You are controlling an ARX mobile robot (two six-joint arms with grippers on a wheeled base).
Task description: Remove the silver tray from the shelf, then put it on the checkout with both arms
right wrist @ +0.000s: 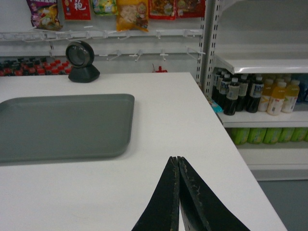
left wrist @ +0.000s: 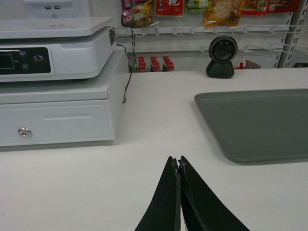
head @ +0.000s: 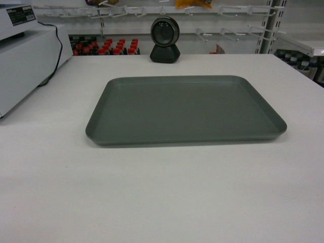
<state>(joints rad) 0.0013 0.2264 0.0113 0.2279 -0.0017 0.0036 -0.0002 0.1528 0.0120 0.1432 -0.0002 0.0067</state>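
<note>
Silver tray (head: pixel 185 109) lies apart from both closed fingers (left wrist: pixel 179 166).

Silver tray (right wrist: pixel 62 125) lies flat on checkout (right wrist: pixel 183 120).

Stocked store shelving (right wrist: pixel 262 103), pegboard hooks (head: pixel 152 10)

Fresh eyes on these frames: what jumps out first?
The silver tray lies flat and empty mid-checkout, no gripper touching it. Behind it at the far edge stands a round black scanner; a white cash register sits at the left. Left gripper and right gripper hang shut, short of the tray.
</note>
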